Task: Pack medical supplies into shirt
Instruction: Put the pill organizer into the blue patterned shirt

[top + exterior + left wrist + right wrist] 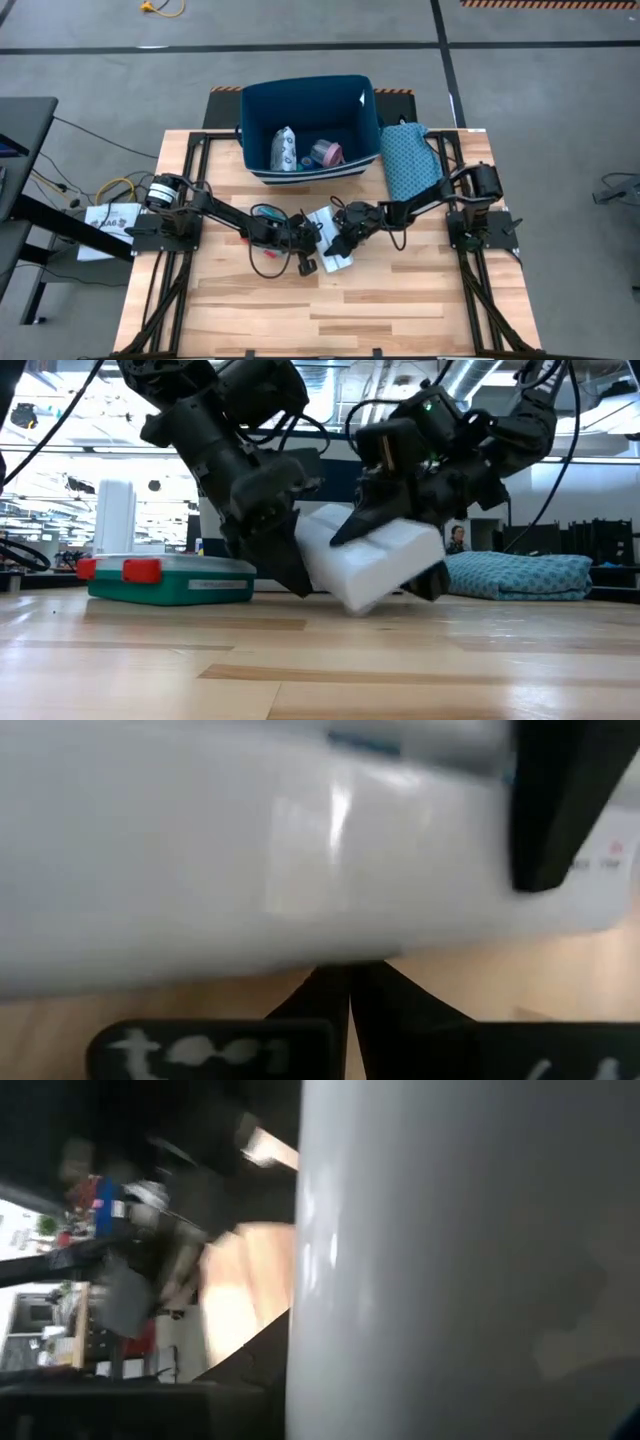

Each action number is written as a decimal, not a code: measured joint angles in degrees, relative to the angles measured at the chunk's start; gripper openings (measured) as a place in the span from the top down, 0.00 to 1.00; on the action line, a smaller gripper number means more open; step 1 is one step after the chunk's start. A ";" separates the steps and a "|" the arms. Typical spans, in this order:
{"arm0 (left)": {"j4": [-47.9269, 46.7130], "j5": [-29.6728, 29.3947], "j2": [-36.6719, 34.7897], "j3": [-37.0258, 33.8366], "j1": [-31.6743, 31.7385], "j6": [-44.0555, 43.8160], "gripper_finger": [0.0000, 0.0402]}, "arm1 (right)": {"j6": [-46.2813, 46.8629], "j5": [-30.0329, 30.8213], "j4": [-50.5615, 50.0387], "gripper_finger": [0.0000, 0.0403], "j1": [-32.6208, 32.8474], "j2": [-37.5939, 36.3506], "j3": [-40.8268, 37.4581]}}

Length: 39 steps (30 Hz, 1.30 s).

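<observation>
A flat white box (375,565) with small blue and red print is tilted at the table's middle, its lower corner close to the wood. My right gripper (400,555) is shut on it from the right. My left gripper (300,582), shut, meets the box's left end. The shirt, a teal patterned cloth (408,160), lies folded flat at the far right beside a blue bin (250,120). In the bin lie a white printed pouch (284,148) and a pink disc with small rolls (326,153). My left gripper has its shut fingertips (350,982) against the box's lower long edge (340,955), coming slanting down from the table's left. It grips nothing. My right gripper pinches the white box across its flat faces: one finger (362,520) lies on the upper face and the other (436,582) is under the right end. The fingers come slanting down from the table's right. The box sits tilted, its left end low.
A green case with red latches (165,578) lies on the table left of the grippers. The bin stands at the far edge's middle. Bare wood stretches along the near side (330,310).
</observation>
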 joint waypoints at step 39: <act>1.83 6.88 -28.29 0.09 -0.06 -2.95 1.00 | -24.83 19.73 -25.79 0.67 -4.53 -38.16 16.50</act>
